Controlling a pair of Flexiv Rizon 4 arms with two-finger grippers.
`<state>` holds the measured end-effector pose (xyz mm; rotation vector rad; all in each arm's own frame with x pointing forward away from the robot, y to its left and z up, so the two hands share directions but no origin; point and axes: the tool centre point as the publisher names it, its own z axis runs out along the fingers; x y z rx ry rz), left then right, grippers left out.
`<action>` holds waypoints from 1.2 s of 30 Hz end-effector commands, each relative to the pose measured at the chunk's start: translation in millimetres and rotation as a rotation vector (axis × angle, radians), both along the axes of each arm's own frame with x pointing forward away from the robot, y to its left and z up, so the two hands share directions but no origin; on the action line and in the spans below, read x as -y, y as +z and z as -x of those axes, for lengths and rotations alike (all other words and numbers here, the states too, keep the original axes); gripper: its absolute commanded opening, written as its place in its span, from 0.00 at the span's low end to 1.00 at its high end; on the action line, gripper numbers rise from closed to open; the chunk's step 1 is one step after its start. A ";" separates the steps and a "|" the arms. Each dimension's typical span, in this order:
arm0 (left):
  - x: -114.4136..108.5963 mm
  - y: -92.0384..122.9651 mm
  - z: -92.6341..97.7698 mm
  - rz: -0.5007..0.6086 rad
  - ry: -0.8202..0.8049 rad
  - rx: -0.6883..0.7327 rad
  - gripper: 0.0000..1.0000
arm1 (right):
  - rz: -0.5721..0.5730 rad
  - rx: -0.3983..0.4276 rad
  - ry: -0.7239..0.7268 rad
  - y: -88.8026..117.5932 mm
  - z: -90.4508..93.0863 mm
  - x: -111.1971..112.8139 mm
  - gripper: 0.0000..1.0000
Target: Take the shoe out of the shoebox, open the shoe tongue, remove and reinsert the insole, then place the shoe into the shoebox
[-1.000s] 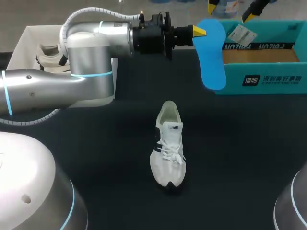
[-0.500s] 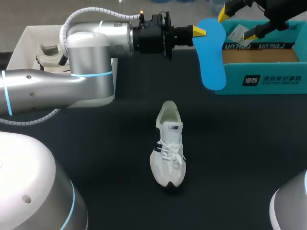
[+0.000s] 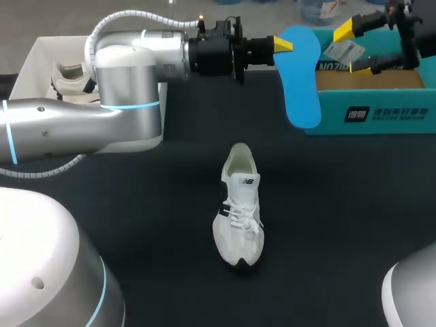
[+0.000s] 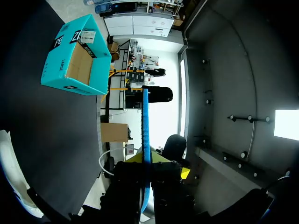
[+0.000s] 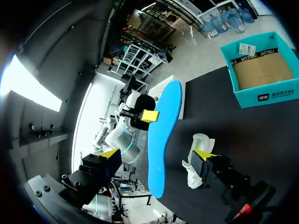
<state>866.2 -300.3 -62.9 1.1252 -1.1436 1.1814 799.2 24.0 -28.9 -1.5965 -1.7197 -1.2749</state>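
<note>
At ten o'clock on the table sits a white box (image 3: 27,68) with a spare sneaker (image 3: 68,78) inside, not part of this play. The left arm (image 3: 122,82) stretches level toward three o'clock. Its left gripper (image 3: 286,45) has both yellow tips pinching the blue insole (image 3: 303,78) at its upper end, so the insole hangs down. The left wrist view shows it edge-on between the fingers.

The score as I read it: shoe out of the box, insole out. The white shoe (image 3: 238,208) lies near the table's middle, toe toward six o'clock, well apart from both grippers. Left to do: insole back in, shoe back in the box.

At two o'clock the teal shoebox (image 3: 381,112) stands open with no shoe in it. Over it hovers the right gripper (image 3: 353,48), fingers spread wide and gripping nothing. It is near the insole's three o'clock edge but not touching it.
</note>
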 end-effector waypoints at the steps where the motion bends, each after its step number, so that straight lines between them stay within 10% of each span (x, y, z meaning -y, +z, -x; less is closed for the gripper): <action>1: 1.2 -0.4 -0.3 0.002 0.000 0.000 0.00 | -0.252 0.031 0.110 -8.8 -0.8 2.8 1.00; 36: 1.2 -0.4 -0.3 0.002 0.000 0.000 0.00 | -0.307 -0.059 0.141 -41.8 -13.9 20.9 1.00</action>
